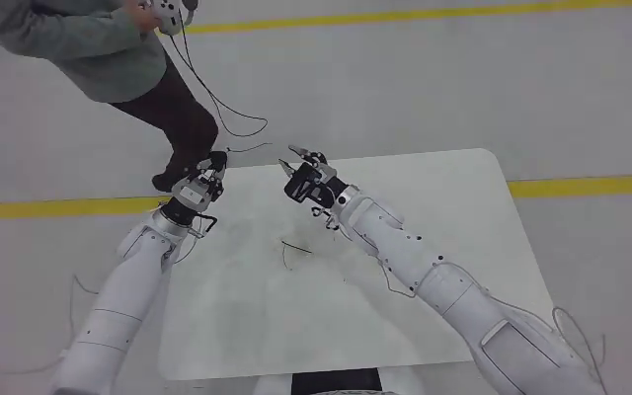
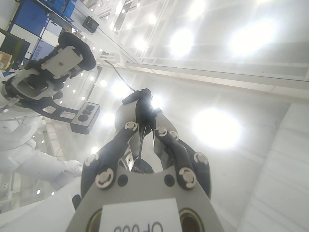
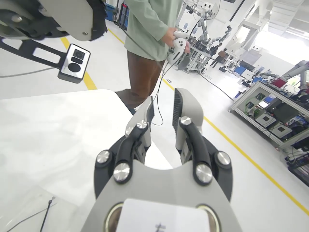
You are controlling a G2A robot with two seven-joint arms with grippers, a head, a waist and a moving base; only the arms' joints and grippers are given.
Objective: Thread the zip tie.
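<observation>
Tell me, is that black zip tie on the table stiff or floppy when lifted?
Probably bendy yet springy: the other tie, pinched in the left jaws, arcs smoothly without drooping. Likely very light, since the zip tie is a hair-thin strand. Lying flat on the table, it may be awkward to pinch.

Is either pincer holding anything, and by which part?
Left pincer grips a zip tie along its strap, tail sticking out; right pincer is empty.

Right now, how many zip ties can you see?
2 for sure: the held zip tie, pinched in the left gripper, and a loose zip tie lying on the white table. A thin strand beside it may be a third.
</observation>
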